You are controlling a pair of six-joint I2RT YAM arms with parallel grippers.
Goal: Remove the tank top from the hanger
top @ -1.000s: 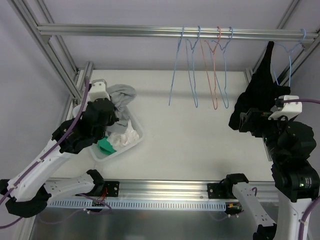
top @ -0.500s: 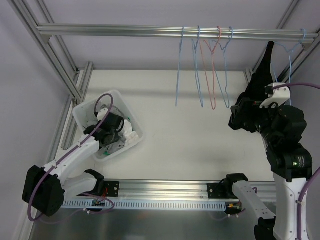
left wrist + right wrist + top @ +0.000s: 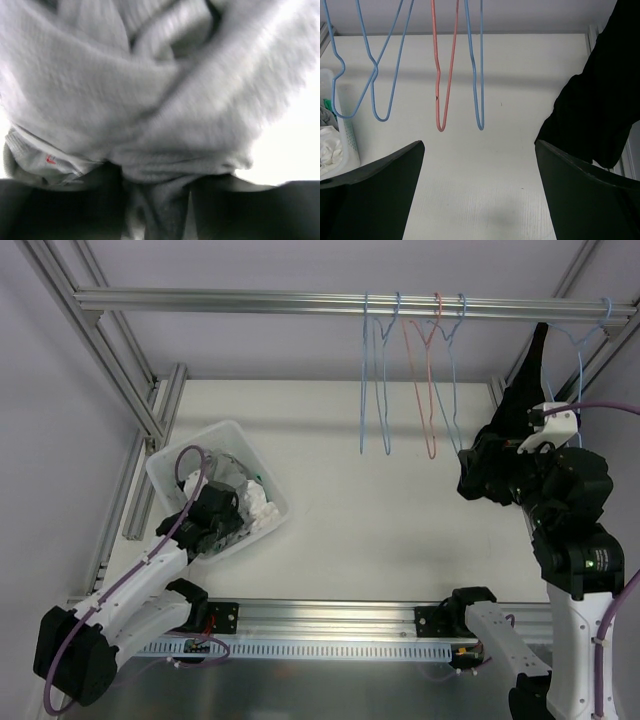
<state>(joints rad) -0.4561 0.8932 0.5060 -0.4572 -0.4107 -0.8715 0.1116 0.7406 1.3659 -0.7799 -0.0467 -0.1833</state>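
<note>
Hidden, left side: grey cloth (image 3: 150, 100) is filling the left wrist view, blurred and pressed right up against the camera. It is covering the fingertips, and only two dark masses are showing along the bottom edge.
Left gripper (image 3: 215, 515): it is reaching down into the bin (image 3: 190, 446) among the clothes. A fold of the grey cloth is lying between the dark masses, but I cannot tell whether the jaws are parted or gripping it.
Hidden, right side: from above, the right gripper's black body is blending into the black cloth beside it, so contact between them is hard to make out.
Right gripper (image 3: 479, 150): its jaws are standing wide apart, with bare table showing between them and nothing held.
Tank top (image 3: 522, 390): it is black and is hanging in a long, limp drape from the hanger (image 3: 579, 365). It is falling ahead of and to the right of the right gripper, with its lower edge just beside the right finger. The right wrist frame is cutting off its far side.
Hanger: it is thin blue wire, hooking on the rail (image 3: 300, 302) above the right gripper. The cloth is covering part of it.
Other hangers: three blue ones and a red one (image 3: 440, 100) are dangling bare, ahead of and to the left of the right gripper.
</note>
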